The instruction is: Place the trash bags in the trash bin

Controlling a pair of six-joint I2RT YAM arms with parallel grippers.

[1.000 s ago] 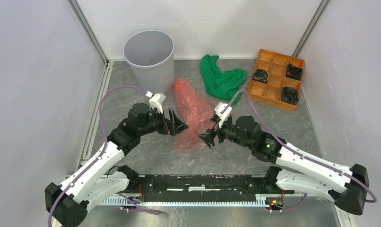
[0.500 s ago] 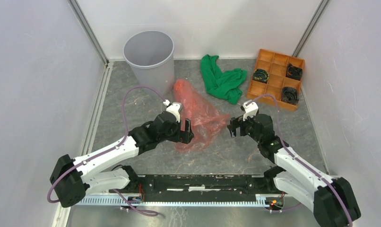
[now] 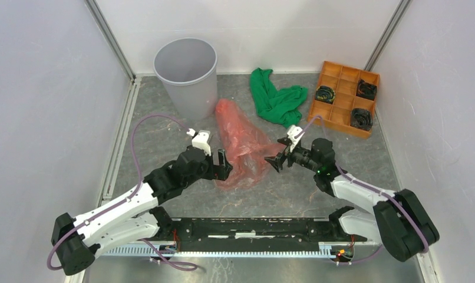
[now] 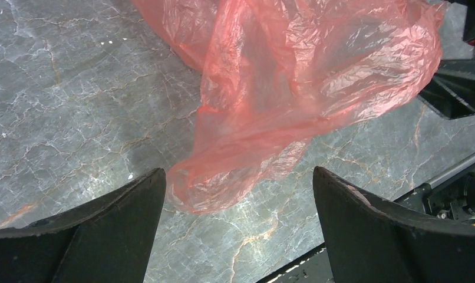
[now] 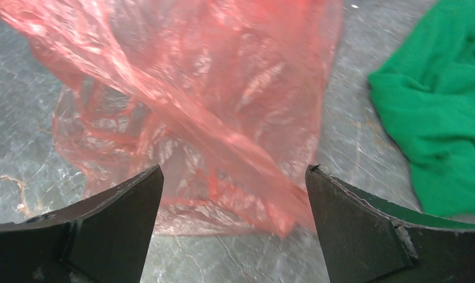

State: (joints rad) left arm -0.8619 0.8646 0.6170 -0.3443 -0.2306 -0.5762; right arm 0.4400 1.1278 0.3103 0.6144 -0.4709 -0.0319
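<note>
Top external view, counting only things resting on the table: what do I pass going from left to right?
In order: round light-grey plastic trash bin → wrinkled translucent red-orange plastic trash bag → crumpled green cloth → orange compartment tray.

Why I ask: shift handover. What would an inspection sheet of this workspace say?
Surface: grey marbled table, nothing spilled seen.
Job's things: red bag crumpled mid-table; bin upright at far left, bag not in it.
Clutter: green cloth; orange tray holding three black parts.
Grippers: left gripper and right gripper open, flanking the bag, holding nothing.
Cables: purple cables, one looping high on each side.
Surroundings: white walls, metal posts.
</note>
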